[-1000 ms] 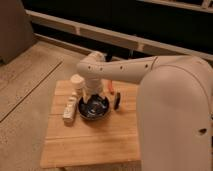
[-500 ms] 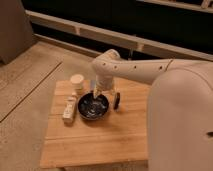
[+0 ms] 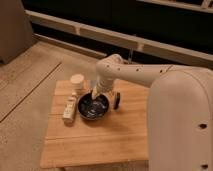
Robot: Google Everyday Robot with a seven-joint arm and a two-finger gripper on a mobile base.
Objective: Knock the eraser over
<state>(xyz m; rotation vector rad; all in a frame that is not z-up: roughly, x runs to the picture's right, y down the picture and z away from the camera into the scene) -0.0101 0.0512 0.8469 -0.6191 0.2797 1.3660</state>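
A white bottle with a narrow neck lies with its long side on the wooden table (image 3: 105, 142), just left of a dark bowl (image 3: 93, 106). My gripper (image 3: 98, 93) hangs from the white arm (image 3: 131, 73) over the bowl's far rim, to the right of the bottle and apart from it.
A white cylindrical cup (image 3: 77, 81) stands at the table's back left, behind the bottle. A small dark object (image 3: 116, 102) sits right of the bowl. My white body (image 3: 180, 125) fills the right side. Concrete floor lies to the left.
The arm's bend has shifted to the right across the frames. The gripper stays over the bowl. The bottle, cup and bowl have not moved.
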